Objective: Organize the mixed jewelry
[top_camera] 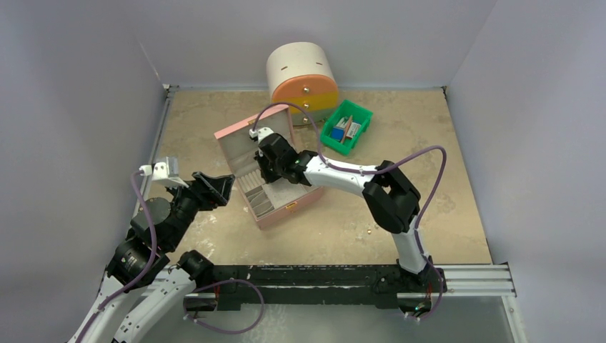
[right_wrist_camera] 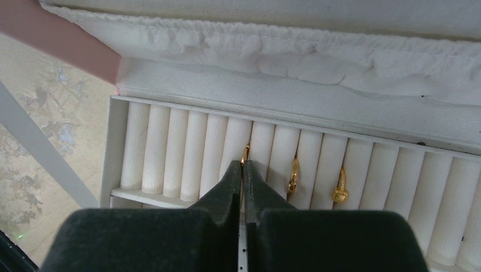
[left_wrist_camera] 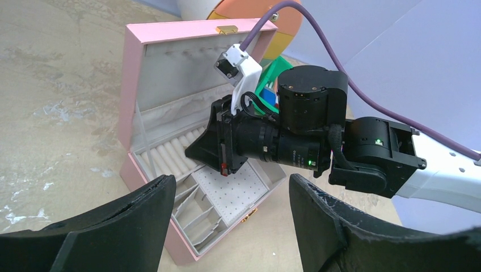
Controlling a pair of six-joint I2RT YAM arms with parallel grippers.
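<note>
An open pink jewelry box (top_camera: 286, 213) stands mid-table, also in the left wrist view (left_wrist_camera: 131, 85). My right gripper (right_wrist_camera: 243, 167) reaches into its white ring rolls (right_wrist_camera: 170, 150). It is shut on a thin gold ring (right_wrist_camera: 247, 151), whose top sits in the groove between two rolls. Two more gold rings (right_wrist_camera: 294, 174) (right_wrist_camera: 340, 186) stand in grooves to its right. From above, the right gripper (top_camera: 261, 170) is over the box's back row. My left gripper (top_camera: 218, 187) is open and empty, in the air left of the box (left_wrist_camera: 232, 187). A tiny speck (top_camera: 369, 230) lies on the table. No silvery hoop shows.
A green bin (top_camera: 361, 118) with coloured items stands at the back right of the box. A round cream, orange and yellow container (top_camera: 300, 78) stands behind it. The box also has small divided compartments (left_wrist_camera: 198, 218) and a dotted stud pad (left_wrist_camera: 241, 190). Walls close three sides.
</note>
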